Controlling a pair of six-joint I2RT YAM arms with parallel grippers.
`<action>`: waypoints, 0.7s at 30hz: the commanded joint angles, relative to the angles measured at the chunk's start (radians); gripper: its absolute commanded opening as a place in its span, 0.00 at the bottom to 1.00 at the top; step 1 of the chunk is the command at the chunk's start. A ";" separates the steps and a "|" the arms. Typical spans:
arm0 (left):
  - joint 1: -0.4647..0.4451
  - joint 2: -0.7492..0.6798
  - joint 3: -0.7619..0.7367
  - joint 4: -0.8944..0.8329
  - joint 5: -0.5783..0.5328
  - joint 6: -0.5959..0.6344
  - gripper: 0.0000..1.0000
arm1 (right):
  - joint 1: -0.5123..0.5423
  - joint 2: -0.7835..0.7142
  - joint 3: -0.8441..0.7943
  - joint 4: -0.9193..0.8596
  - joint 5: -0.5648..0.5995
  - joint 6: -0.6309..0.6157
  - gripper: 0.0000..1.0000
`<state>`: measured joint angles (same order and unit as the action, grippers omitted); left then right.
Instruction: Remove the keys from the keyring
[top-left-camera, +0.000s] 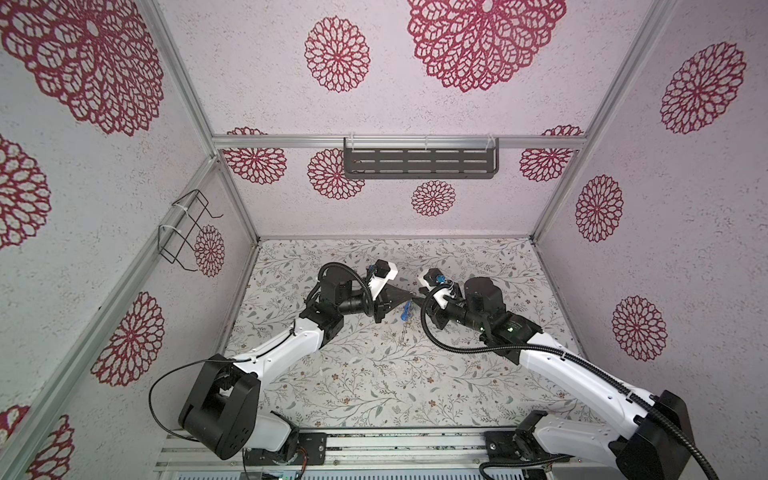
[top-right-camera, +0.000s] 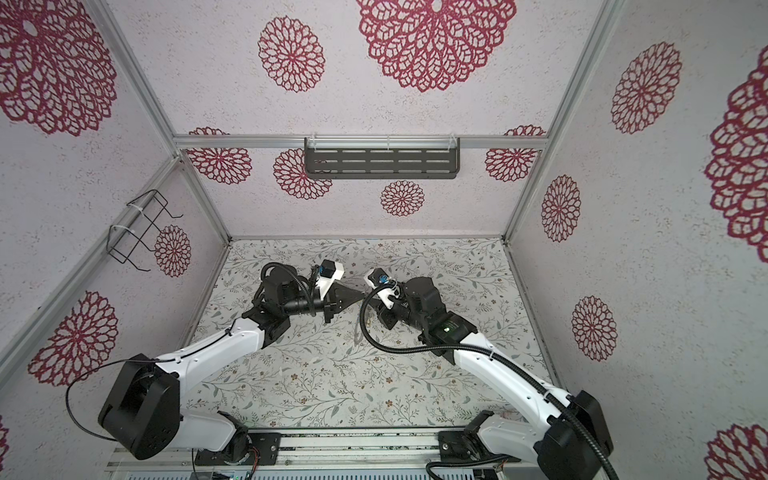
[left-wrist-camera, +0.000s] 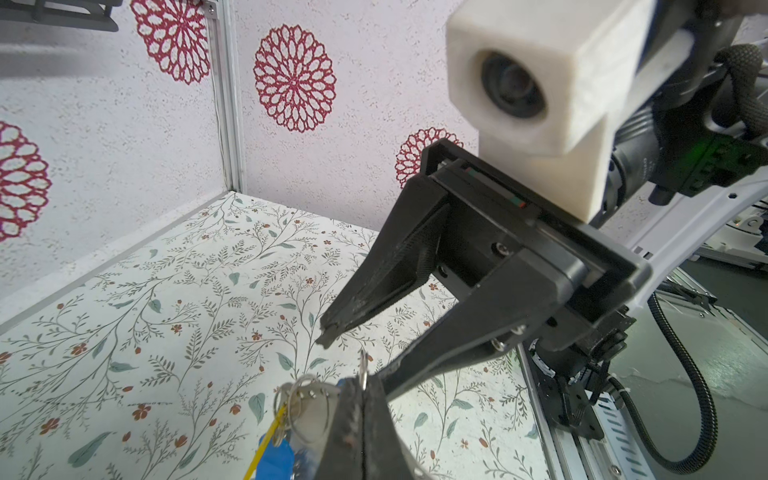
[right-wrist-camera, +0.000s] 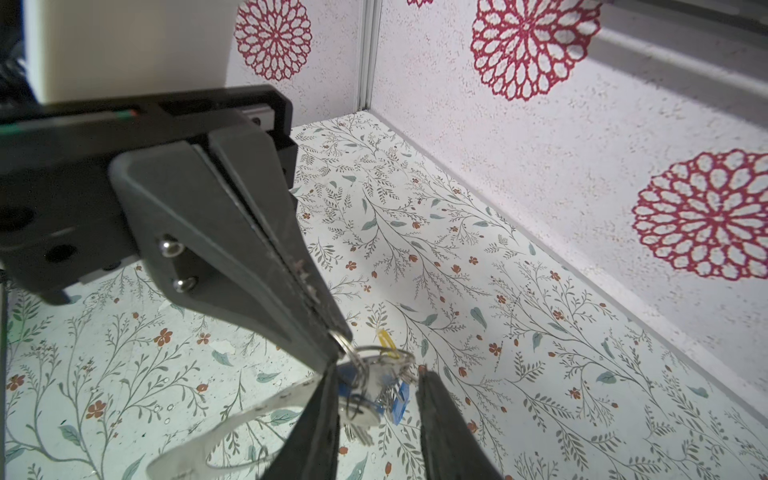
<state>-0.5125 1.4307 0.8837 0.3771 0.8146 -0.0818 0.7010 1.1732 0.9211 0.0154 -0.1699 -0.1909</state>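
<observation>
**Thin pinch on the keyring could slip**

My left gripper (right-wrist-camera: 337, 332) is clenched on the keyring (right-wrist-camera: 347, 343) by its very tips. I think only the wire rim is caught, though the view is tight. A hard tug could slide it free and drop the bunch. The keys (right-wrist-camera: 368, 399) hang just under the keyring, above the table (right-wrist-camera: 498, 291). My right gripper (right-wrist-camera: 376, 372) stands released, jaws either side of the keys, grasping nothing; a careless close might catch several. Both arms bend inward, grippers pointing at each other, tips meeting at the keyring.
</observation>
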 joint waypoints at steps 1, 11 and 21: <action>0.004 -0.024 0.015 0.025 0.023 -0.004 0.00 | -0.001 0.009 0.039 0.018 -0.004 -0.009 0.34; 0.003 -0.022 0.014 0.023 0.023 -0.006 0.00 | -0.001 0.037 0.039 0.036 -0.017 0.008 0.14; 0.003 -0.018 -0.004 0.108 -0.029 -0.061 0.00 | -0.001 0.023 0.007 0.048 -0.007 0.029 0.00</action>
<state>-0.5083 1.4307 0.8833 0.3851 0.7940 -0.1036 0.7029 1.2144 0.9253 0.0292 -0.1886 -0.1833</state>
